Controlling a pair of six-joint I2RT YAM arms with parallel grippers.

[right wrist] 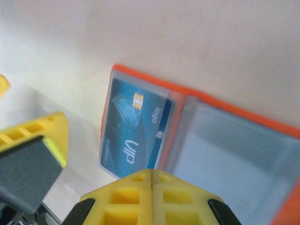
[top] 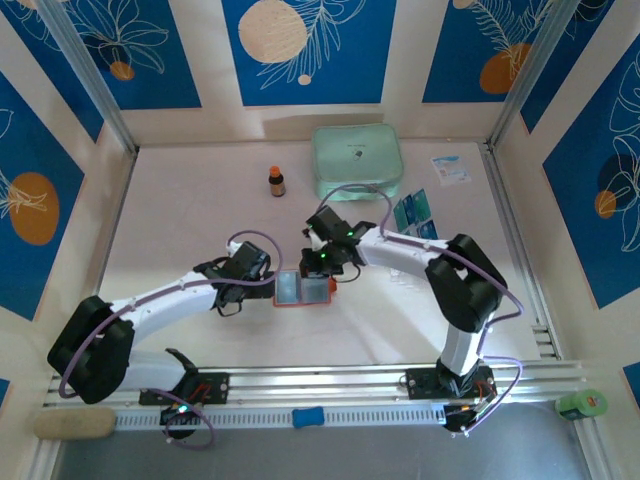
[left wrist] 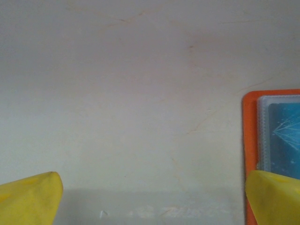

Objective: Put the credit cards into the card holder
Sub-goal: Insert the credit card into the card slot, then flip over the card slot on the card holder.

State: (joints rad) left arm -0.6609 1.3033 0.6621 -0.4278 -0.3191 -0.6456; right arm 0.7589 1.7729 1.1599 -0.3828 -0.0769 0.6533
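Thin, stiff teal plastic credit cards [top: 413, 212] likely slide; pinch an edge. The light orange-red fold card holder [left wrist: 248, 140] may shift. The left tool [left wrist: 150, 197] is released, the right tool [right wrist: 152, 187] clenched empty.

Card holder [top: 303, 290] lies open mid-table, hemmed in by the left gripper [top: 258, 285] just beside its left edge and the right gripper [top: 322, 264] over its far edge (jaws pressed together). Far side is crowded with bottle [top: 277, 181], green case [top: 358, 160] and cards [top: 415, 213]. The table [top: 170, 220] is bare on the left.
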